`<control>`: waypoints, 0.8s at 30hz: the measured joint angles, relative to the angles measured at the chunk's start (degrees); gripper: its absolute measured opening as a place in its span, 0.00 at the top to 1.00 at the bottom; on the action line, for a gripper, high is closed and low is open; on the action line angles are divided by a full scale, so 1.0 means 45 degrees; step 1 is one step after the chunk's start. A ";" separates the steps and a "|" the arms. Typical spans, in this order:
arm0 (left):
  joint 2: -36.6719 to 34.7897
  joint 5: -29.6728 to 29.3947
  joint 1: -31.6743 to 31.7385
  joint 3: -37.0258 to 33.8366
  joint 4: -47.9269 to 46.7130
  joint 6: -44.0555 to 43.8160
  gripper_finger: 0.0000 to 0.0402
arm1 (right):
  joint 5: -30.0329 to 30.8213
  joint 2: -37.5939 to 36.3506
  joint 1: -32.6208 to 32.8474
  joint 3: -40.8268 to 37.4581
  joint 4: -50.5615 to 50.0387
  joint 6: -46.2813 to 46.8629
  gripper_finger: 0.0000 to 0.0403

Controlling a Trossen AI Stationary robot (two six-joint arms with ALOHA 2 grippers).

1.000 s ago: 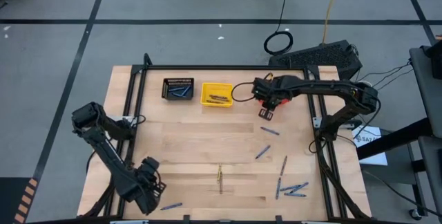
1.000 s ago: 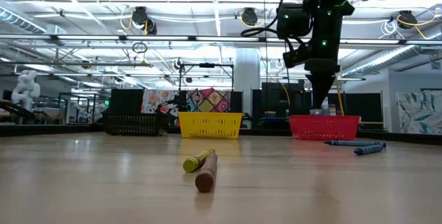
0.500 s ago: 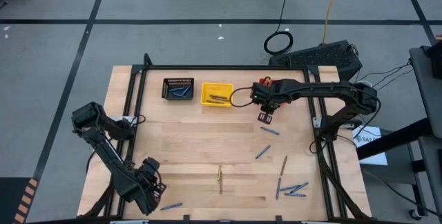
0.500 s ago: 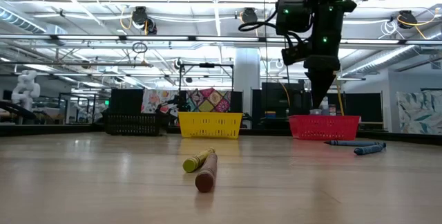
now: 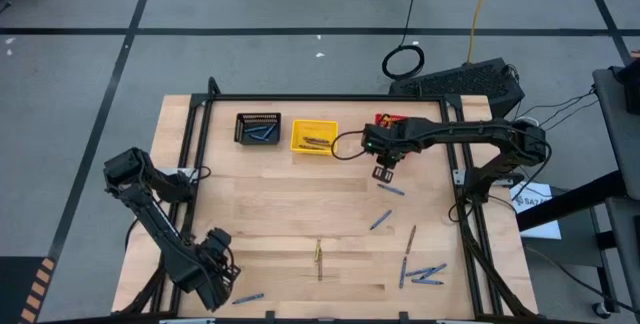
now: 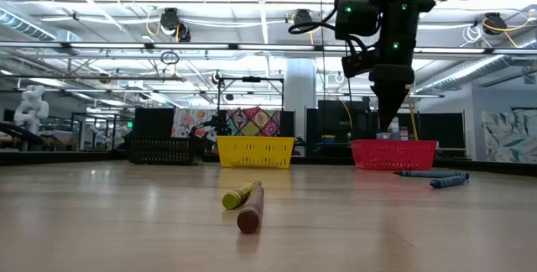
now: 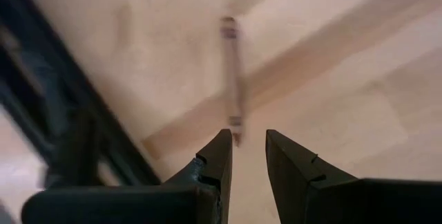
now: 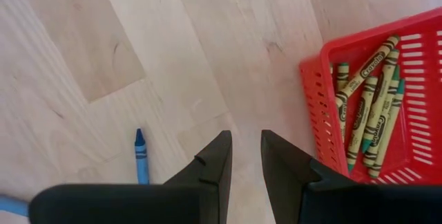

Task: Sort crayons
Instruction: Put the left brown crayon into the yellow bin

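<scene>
The right gripper (image 5: 382, 172) hangs above the pale wooden table (image 5: 280, 204), just beside the small red mesh basket (image 8: 373, 106), on the side facing the table's middle. Its two dark fingers (image 8: 214, 162) stand a narrow gap apart with bare wood showing between them: it carries nothing. The red basket holds several olive-yellow paper-wrapped crayons (image 8: 369, 110).

The left gripper (image 5: 215, 279) waits low at the near left corner, its jaws likewise a little apart and empty, with a blurred thin crayon (image 7: 231, 79) lying on the wood just ahead of its tips.

Loose crayons remain on the table: a blue crayon (image 5: 391, 190) near the right gripper, another blue one (image 5: 380, 220) beyond it, a tan-brown one (image 5: 411, 236), a cluster of blue ones (image 5: 425, 275) near the right front, and an olive-yellow and brown pair (image 6: 243, 201) at the middle front. The black mesh basket (image 5: 258, 128) holds blue sticks; the yellow mesh basket (image 5: 314, 136) holds tan ones.

Risks, as judged:
- With jaws this narrow, a descent onto a crayon could press or roll it aside rather than straddle it.
- The clustered blue crayons lie touching, so two may come up together.
- The red basket is light, and a passing arm could shove it.
</scene>
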 joint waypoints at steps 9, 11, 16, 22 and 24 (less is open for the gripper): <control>0.0010 0.0921 -0.0018 -0.1229 0.1180 -0.0097 0.80 | 0.0000 0.0000 0.0000 0.0000 0.0000 0.0125 0.84; 0.0010 0.0646 -0.0029 -0.1526 0.1616 -0.0078 0.80 | -0.0005 0.0000 0.0000 0.0000 0.0000 0.0125 0.84; 0.0007 0.0423 -0.0019 -0.1981 0.2267 0.0005 0.80 | -0.0005 0.0000 0.0000 0.0000 0.0000 0.0125 0.84; -0.0019 0.0576 0.0029 -0.2652 0.3319 0.0233 0.80 | -0.0009 0.0000 0.0000 0.0000 0.0102 0.0127 0.84; -0.0023 0.0714 0.0029 -0.2989 0.3937 0.0225 0.80 | -0.0009 0.0000 0.0000 0.0000 0.0097 0.0126 0.84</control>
